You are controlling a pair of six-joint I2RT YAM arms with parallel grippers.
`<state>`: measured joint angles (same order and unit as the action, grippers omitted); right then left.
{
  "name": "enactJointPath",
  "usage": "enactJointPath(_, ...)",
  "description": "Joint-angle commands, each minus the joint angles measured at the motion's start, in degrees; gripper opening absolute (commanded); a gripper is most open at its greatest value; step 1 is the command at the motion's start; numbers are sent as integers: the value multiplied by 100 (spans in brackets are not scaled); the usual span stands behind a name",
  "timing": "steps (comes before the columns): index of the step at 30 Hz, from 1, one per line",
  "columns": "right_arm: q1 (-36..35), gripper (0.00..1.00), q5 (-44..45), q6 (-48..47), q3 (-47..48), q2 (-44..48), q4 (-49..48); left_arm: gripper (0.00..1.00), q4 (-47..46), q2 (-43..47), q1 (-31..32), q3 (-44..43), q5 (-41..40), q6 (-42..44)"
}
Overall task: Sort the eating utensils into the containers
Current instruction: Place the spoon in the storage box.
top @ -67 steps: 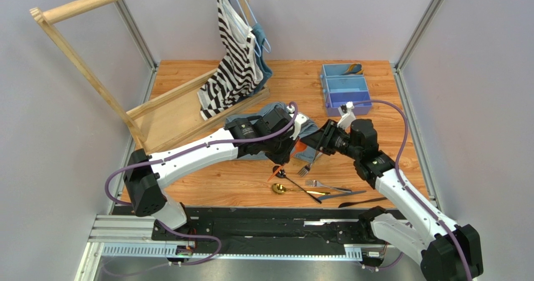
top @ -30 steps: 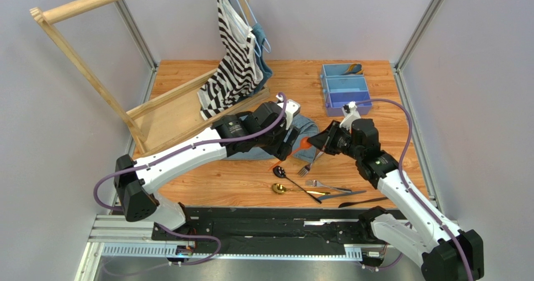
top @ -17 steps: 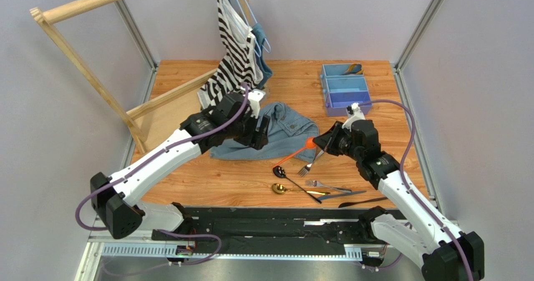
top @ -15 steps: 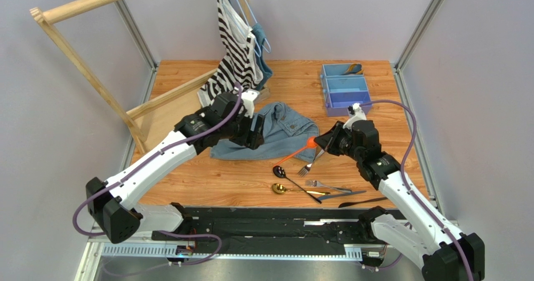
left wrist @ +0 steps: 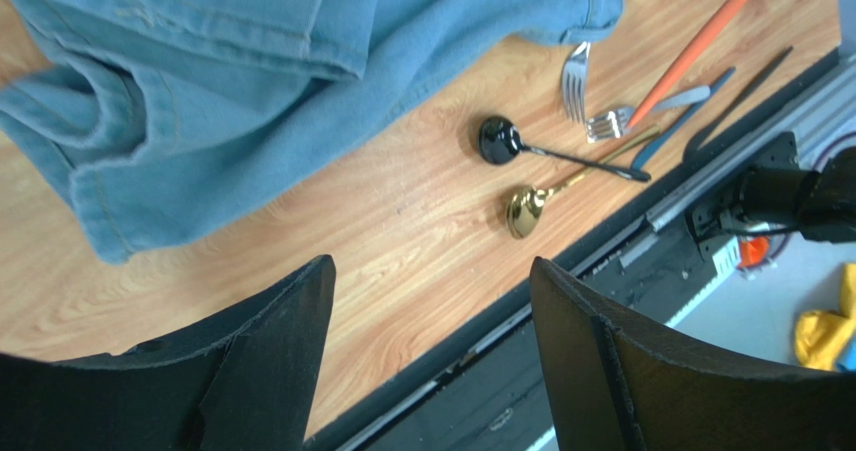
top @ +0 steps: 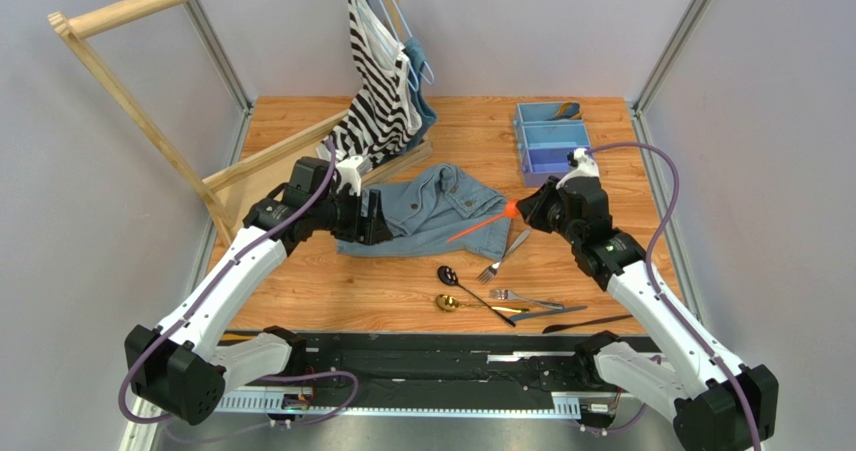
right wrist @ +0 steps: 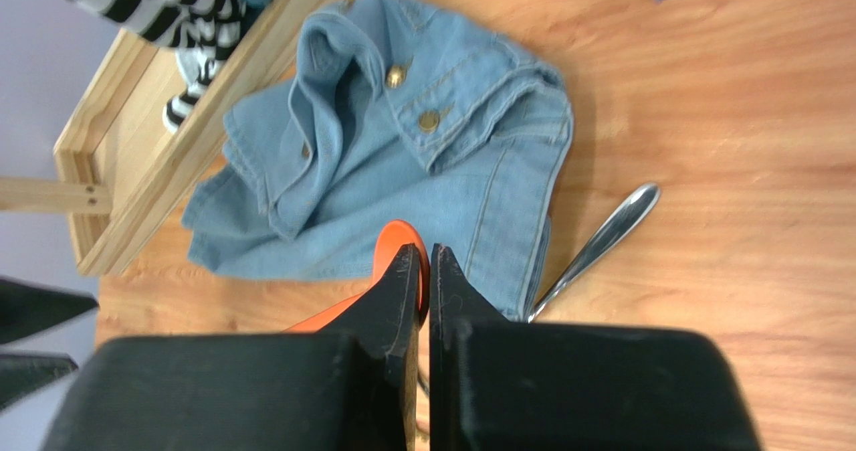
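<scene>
My right gripper (top: pixel 521 213) (right wrist: pixel 425 256) is shut on the bowl end of an orange spoon (top: pixel 480 226) (right wrist: pixel 395 242). The spoon hangs above the table, its handle slanting down to the left. My left gripper (top: pixel 376 220) (left wrist: pixel 432 265) stands open and holds nothing, at the left edge of a denim garment (top: pixel 442 205). Loose on the wood near the front lie a silver fork (top: pixel 505 253) (left wrist: pixel 574 70), a black spoon (top: pixel 449 275) (left wrist: pixel 498 140), a gold spoon (top: pixel 446 302) (left wrist: pixel 523 210), another fork (top: pixel 520 296) and two dark knives (top: pixel 563 313). The light blue tray (top: pixel 551 156) sits at the back right with a utensil (top: pixel 567 111) in its far compartment.
The crumpled denim garment (right wrist: pixel 402 160) covers the middle of the table. A wooden rack (top: pixel 151 120) with a striped shirt (top: pixel 374 90) on a hanger stands at the back left. Metal frame posts edge the table, and a black rail (top: pixel 432 356) runs along the front.
My left arm has pulled back to the left, away from the utensils, its gripper open. My right gripper has carried the orange spoon a little way back toward the tray.
</scene>
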<state>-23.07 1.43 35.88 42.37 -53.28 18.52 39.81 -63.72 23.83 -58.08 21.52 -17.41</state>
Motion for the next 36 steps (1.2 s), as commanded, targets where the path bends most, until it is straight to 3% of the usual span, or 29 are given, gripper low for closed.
enactJointPath(1, 31, 0, 788, -371, 771, -217, 63, 78, -255, 229, -239, 262, 652, 54)
enactJointPath(8, 197, 0, 1298, -880, 1932, -991, 318, 78, -229, 756, -239, 491, 371, -8)
enactJointPath(14, 663, 0, 930, -1091, 2652, -1641, 354, 79, -167, 1002, -239, 491, 177, -17)
enactJointPath(26, 1365, 0, 561, -1338, 3084, -2301, -112, 79, -158, 1239, -239, 517, 134, -26)
enactJointPath(30, 1639, 0, 463, -1250, 3548, -2914, -270, 79, -140, 1292, -239, 517, 142, -8)
enactJointPath(36, 1727, 0, 1131, -1443, 4322, -3810, -499, 78, -158, 1380, -239, 535, 177, -17)
